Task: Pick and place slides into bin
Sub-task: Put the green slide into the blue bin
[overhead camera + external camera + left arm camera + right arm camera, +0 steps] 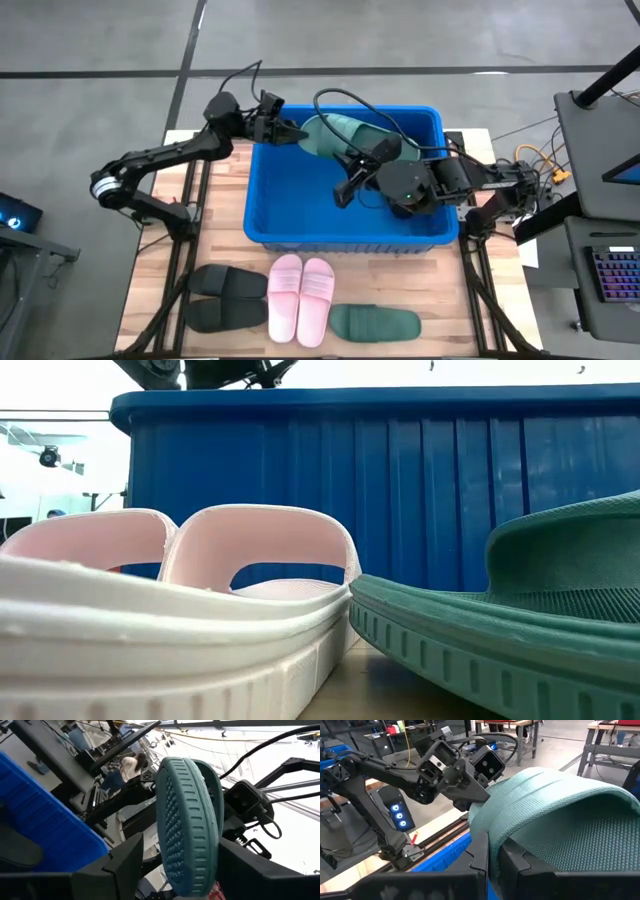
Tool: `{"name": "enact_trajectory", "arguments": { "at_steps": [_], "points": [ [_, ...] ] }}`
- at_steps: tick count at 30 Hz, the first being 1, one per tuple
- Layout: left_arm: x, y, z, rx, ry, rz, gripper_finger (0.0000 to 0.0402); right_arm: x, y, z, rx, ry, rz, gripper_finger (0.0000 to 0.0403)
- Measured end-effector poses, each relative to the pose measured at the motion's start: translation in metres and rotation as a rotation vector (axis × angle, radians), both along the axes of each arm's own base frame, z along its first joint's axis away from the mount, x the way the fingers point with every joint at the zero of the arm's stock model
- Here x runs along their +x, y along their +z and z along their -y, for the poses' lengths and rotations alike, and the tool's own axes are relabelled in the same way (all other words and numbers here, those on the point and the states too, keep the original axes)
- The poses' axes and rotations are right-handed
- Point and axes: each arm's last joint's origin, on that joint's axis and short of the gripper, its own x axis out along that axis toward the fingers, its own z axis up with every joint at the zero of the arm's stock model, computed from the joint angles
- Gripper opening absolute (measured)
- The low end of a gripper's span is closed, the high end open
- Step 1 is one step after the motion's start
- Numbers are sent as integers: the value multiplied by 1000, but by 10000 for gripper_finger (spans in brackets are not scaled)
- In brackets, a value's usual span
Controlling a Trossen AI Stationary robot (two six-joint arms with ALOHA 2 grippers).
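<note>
Blue bin, green slide half-hidden

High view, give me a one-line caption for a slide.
The right gripper holds one green slide over the blue bin.

Wooden table bearing blue bin, black slides, pink slides, one green slide.

- No readable text, labels, brands or numbers in any view.
- Green slide, pink slides, black slides: no legible marks.
- Blue bin: walls show no print.
- Keyboard keys too small to read.
</note>
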Motion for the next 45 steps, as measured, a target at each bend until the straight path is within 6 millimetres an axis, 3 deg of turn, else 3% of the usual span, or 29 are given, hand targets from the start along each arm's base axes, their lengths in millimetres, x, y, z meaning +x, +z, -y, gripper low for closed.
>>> {"name": "enact_trajectory", "arguments": {
  "at_steps": [5, 14, 23, 33, 38, 42, 45],
  "points": [
    [3, -3, -1, 3, -8, -6, 158, 0, 0, 0, 2, 6, -1, 12],
    [1, 2, 0, 89, -12, 56, 22, 1, 0, -1, 9, 31, 0, 12],
    [0, 2, 1, 84, -63, 46, 21, -1, 2, -1, 0, 43, -4, 20],
    [-3, 2, -1, 66, -104, 24, 21, -15, 14, -5, -29, 105, -47, 88],
    [-6, -1, 0, 57, -205, -19, 20, -26, 25, -11, -46, 178, -71, 111],
    [-7, -3, 4, 54, -310, -60, 20, -36, 40, -21, -144, 316, -92, 118],
    [-7, -3, -1, 21, -368, -104, 20, -36, 44, -35, -360, 419, -181, 118]
  ]
}}
